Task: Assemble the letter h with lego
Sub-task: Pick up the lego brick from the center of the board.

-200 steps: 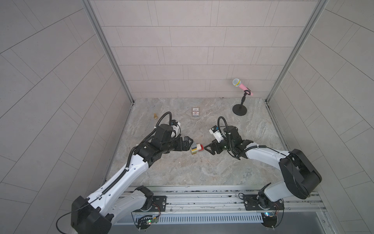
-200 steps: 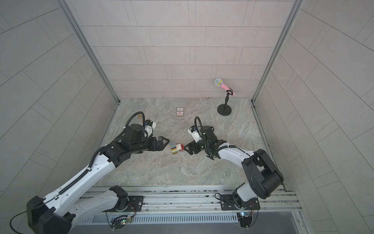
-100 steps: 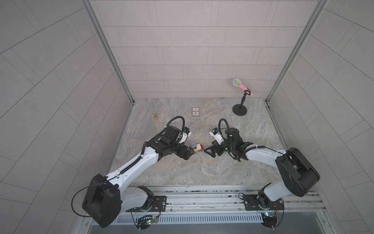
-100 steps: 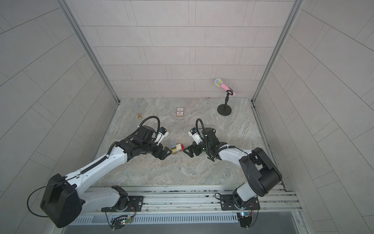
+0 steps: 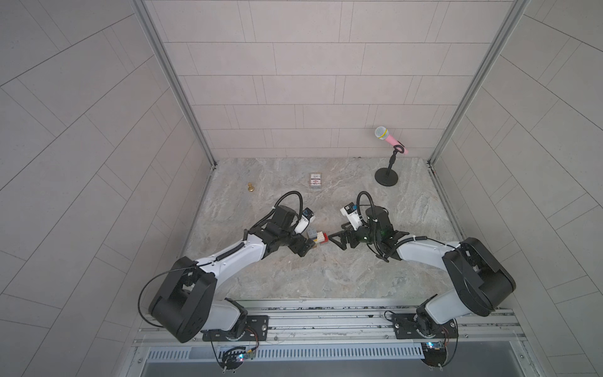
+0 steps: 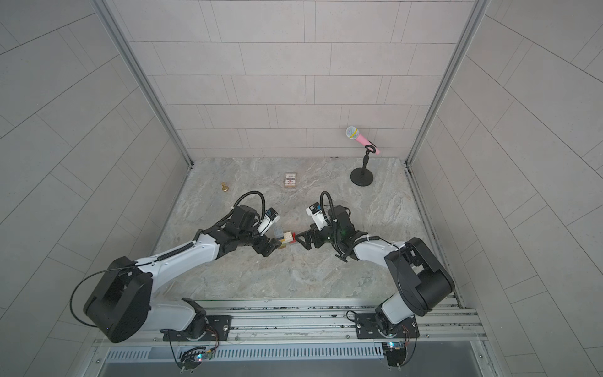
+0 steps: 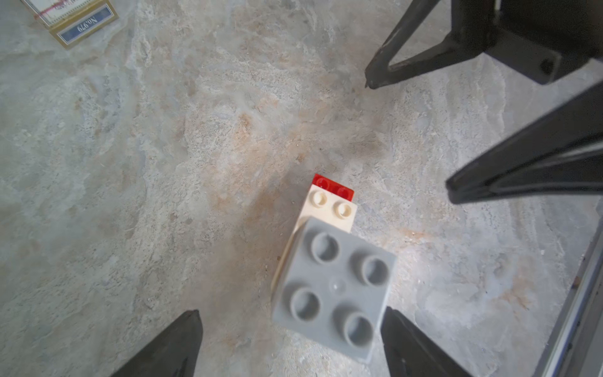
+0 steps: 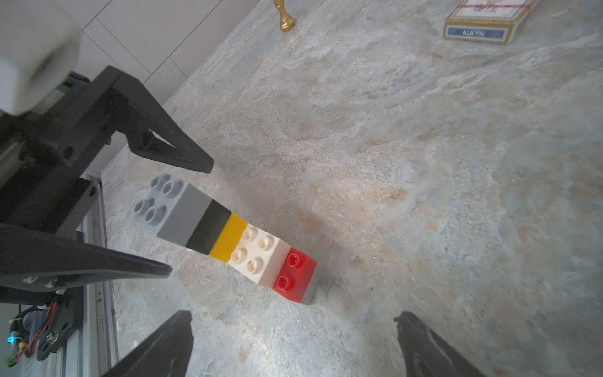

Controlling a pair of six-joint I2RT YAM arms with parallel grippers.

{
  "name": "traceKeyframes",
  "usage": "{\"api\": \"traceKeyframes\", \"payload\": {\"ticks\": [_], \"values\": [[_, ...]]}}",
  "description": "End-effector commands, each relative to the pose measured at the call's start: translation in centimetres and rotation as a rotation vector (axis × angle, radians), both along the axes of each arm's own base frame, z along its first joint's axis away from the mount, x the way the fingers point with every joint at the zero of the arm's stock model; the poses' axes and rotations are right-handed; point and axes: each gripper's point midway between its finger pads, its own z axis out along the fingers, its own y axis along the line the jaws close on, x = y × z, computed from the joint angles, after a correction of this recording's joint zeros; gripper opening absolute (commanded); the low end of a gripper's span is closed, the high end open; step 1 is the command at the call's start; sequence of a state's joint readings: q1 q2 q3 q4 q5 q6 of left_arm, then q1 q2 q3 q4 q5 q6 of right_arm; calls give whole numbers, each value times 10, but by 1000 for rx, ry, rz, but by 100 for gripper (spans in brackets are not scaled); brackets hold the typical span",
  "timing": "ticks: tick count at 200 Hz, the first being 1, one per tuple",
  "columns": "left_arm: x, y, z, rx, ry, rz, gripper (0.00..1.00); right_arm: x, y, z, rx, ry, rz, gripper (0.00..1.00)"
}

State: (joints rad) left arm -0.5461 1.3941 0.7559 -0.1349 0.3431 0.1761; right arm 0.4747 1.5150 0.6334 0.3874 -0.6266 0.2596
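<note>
The lego figure stands studs up on the table between my two grippers. A grey brick tops a black and a yellow one on one half of the long white brick. A red brick sticks out under the white one, with grey below it. My left gripper is open, its fingers on either side of the grey top brick, one fingertip right beside it. My right gripper is open just short of the red brick. Both top views show the grippers facing each other, left and right.
A small printed card box lies toward the back, a brass pawn at the back left. A pink microphone on a black stand is at the back right. The metal rail runs along the front edge.
My left arm has swung in from the left and brought its open fingers to the figure's grey top. The right gripper is still open and stands a little off the figure.
</note>
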Motion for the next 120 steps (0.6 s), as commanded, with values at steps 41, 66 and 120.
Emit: {"api": "traceKeyframes", "payload": {"ticks": [41,66,120], "values": [[11,-13,8,-26,-48,-43,85,0,4,2,27,23,21,100],[10,-15,5,-32,-21,-48,77,1,3,3,29,26,16,100],[12,-26,7,-46,45,-73,53,3,-1,1,25,34,-3,100]]}}
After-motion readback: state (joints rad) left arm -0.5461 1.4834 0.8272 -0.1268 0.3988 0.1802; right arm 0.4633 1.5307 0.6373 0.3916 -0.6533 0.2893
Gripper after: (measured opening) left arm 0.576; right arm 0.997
